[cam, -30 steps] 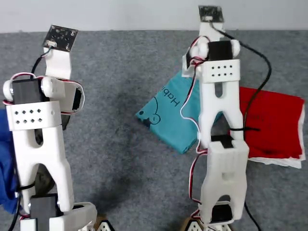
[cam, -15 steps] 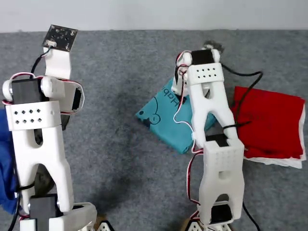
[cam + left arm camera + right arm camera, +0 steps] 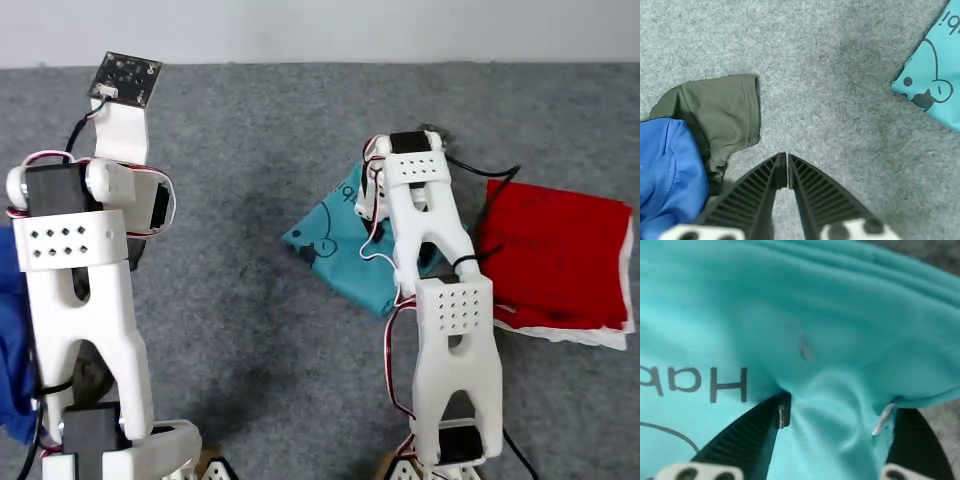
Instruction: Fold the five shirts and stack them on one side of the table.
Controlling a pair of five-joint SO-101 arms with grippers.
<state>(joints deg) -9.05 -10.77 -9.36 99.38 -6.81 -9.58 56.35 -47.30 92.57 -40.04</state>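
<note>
A teal shirt (image 3: 335, 250) with dark print lies partly folded mid-table. My right arm (image 3: 425, 230) leans down over it. In the right wrist view the right gripper (image 3: 834, 417) is open, its fingertips (image 3: 782, 415) pressed into the teal shirt (image 3: 790, 315), with a ridge of cloth bunched between them. A folded red shirt (image 3: 560, 260) lies at the right on a white one (image 3: 580, 335). My left gripper (image 3: 786, 159) is shut and empty over bare table, beside an olive shirt (image 3: 720, 110) and a blue shirt (image 3: 665, 175).
The grey felt table (image 3: 250, 150) has open room in the middle and at the back. The blue shirt (image 3: 12, 340) hangs at the left edge beside the left arm (image 3: 85, 300). A pale wall runs along the far edge.
The right arm has swung left and lowered onto the teal shirt, off the red one. The left arm has kept still.
</note>
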